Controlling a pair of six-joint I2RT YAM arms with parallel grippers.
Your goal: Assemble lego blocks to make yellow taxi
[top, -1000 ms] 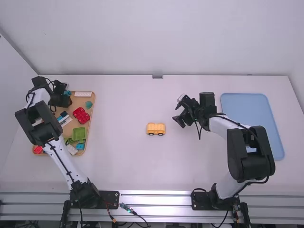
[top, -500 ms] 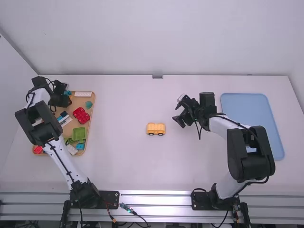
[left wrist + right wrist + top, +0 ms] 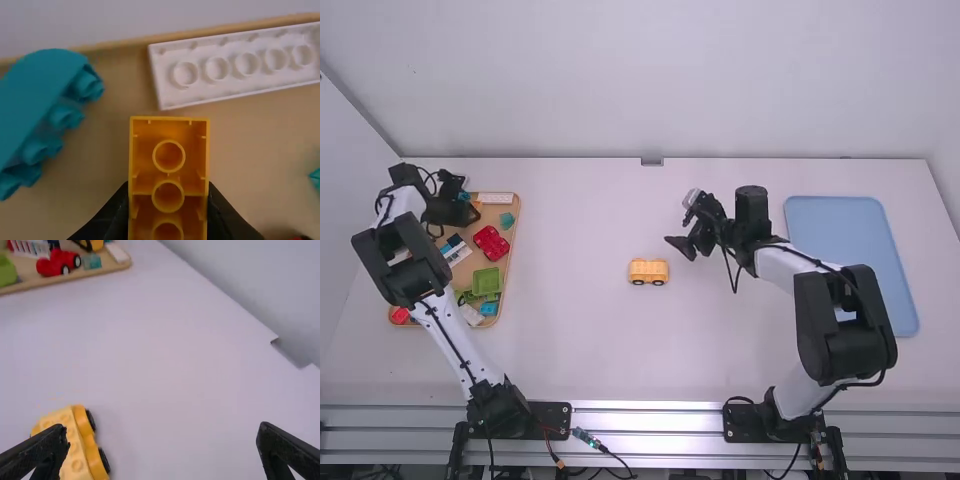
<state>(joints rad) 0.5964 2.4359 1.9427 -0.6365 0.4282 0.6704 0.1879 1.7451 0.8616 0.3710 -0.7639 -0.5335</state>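
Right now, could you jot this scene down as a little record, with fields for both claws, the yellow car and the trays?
Left claw: shut on a yellow block, above the wooden tray
Right claw: open, holding nothing
Yellow car: on the table, between the trays
Wooden tray: left side, with red, green and white pieces
Blue tray: right side

From where I drive, this looks like a robotics lab: my left arm (image 3: pixel 445 325) and right arm (image 3: pixel 815 335) stand side by side at a grooved metal rail (image 3: pixel 650 418) along the edge of a white table (image 3: pixel 620 350). I see loose cables (image 3: pixel 610 454) near their bases, and a plain white wall (image 3: pixel 670 80) rises behind the tabletop.
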